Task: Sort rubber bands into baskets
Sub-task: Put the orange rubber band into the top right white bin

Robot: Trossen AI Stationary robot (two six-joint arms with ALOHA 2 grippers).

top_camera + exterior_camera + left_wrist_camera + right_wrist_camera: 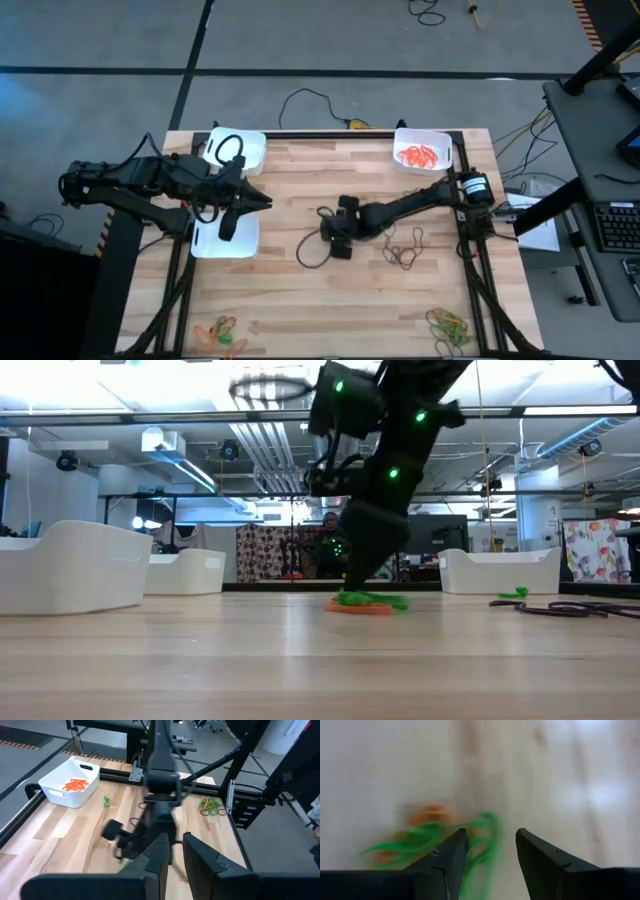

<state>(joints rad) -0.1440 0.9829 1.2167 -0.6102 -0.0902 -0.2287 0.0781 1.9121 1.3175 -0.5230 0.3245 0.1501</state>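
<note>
Three white baskets stand on the wooden table: far left (236, 150), near left (226, 238), and far right (422, 152) with orange rubber bands. My right gripper (492, 850) is open at the table's middle (338, 240) and points down. Its left finger stands over a small clump of green and orange rubber bands (366, 603) that lies on the table. My left gripper (262, 201) hovers between the two left baskets, its fingers (176, 840) a narrow gap apart and empty. My right gripper comes at the green and orange clump (427, 842) from above with open fingers. I cannot tell whether its fingertips touch the bands or the table.
Dark rubber bands (405, 250) lie right of my right gripper, and a loop of its own cable hangs near it (314, 252). Mixed green and orange piles lie at the near left (222, 333) and near right (450, 325) corners. A black cable (310, 100) runs behind the table's far edge.
</note>
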